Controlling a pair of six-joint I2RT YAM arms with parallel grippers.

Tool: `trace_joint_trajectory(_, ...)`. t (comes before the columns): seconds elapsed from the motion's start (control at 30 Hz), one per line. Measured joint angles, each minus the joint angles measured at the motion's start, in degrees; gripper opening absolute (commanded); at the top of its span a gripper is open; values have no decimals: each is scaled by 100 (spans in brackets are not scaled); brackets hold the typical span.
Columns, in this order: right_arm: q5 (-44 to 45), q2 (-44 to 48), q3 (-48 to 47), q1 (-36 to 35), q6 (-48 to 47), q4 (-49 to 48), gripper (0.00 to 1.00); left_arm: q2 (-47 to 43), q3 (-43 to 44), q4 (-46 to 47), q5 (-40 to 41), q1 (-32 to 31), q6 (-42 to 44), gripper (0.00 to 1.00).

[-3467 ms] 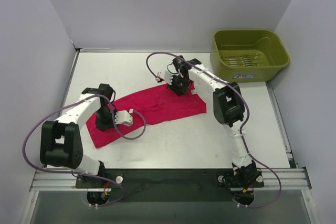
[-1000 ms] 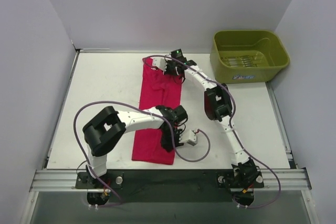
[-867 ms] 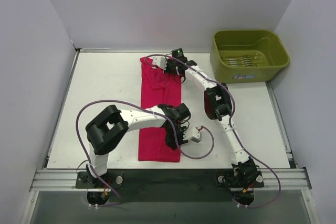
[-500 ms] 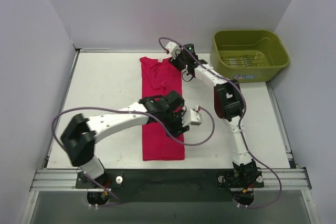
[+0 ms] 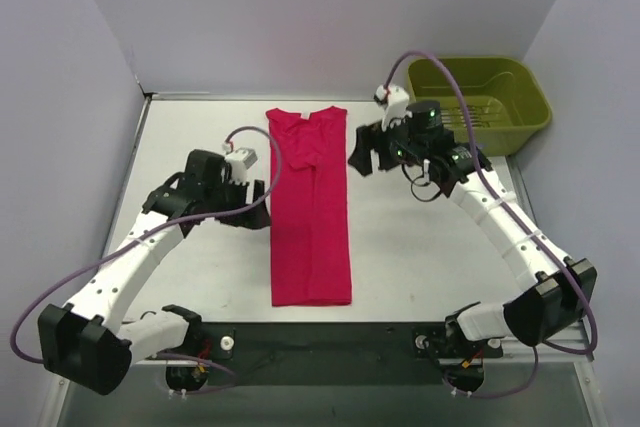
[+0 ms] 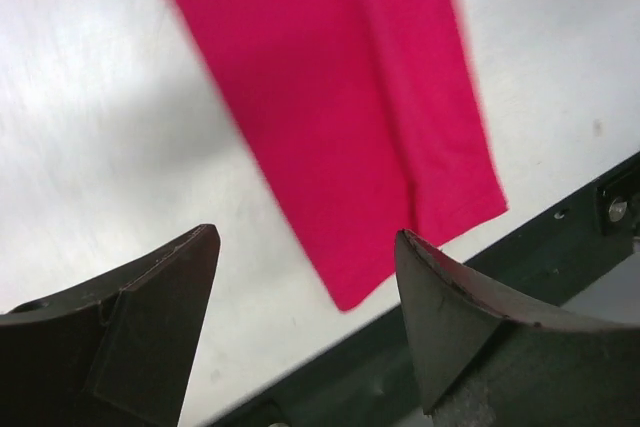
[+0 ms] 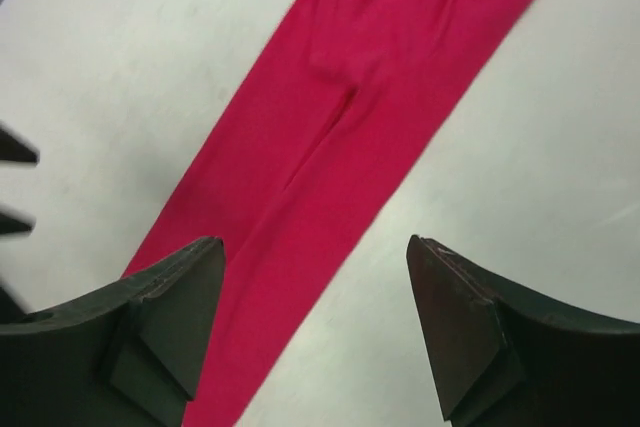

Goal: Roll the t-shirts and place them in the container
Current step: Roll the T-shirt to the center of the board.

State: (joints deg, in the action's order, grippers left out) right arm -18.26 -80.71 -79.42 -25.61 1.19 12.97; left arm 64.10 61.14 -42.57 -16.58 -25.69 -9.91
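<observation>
The magenta-red t-shirt (image 5: 310, 207) lies flat on the white table, folded into a long narrow strip running from the back towards the front edge, neck end at the back. My left gripper (image 5: 255, 205) hovers just left of the strip's middle, open and empty. My right gripper (image 5: 362, 152) hovers to the right of the neck end, also open and empty. The left wrist view shows the t-shirt (image 6: 340, 117) and its front corner beyond my left gripper (image 6: 305, 237). In the right wrist view the t-shirt (image 7: 330, 167) runs diagonally under my right gripper (image 7: 313, 242).
An olive-green tub (image 5: 475, 102) stands at the back right corner. Walls close in the table on the left, back and right. A black mounting rail (image 5: 320, 339) runs along the front edge, just past the strip's near end, and shows in the left wrist view as the rail (image 6: 560, 237).
Both grippers have opened and let go of the t-shirt. The left arm has swung off the strip to its left; the right arm has pulled back to the right. The strip lies straight.
</observation>
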Motion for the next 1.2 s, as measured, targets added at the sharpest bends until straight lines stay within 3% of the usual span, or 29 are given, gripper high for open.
trace_joint_trajectory(0.17,-1012,236,2166,13,1084,868,70,133,-1694,-101,-656,1200,-1064,78)
trace_joint_trajectory(0.3,-1633,291,3521,-96,1786,1272,68,13,-2483,-94,-1032,1344,-1624,76)
trace_joint_trajectory(0.47,-2354,538,4478,-302,2863,763,64,168,-2704,20,-1158,1143,-2107,72)
trace_joint_trajectory(0.7,-2693,308,5320,-409,4068,-376,58,809,-3104,535,-1132,575,-2726,69)
trace_joint_trajectory(0.9,-3123,-249,5390,-409,4721,-1008,53,994,-3268,951,-1547,186,-3222,68)
trace_joint_trajectory(1.13,-3272,-616,5283,-503,4896,-1467,48,1167,-3416,1325,-1856,-83,-3526,57)
trace_joint_trajectory(1.2,-3279,-673,5272,-542,4935,-1589,44,1193,-3436,1368,-1867,-129,-3578,48)
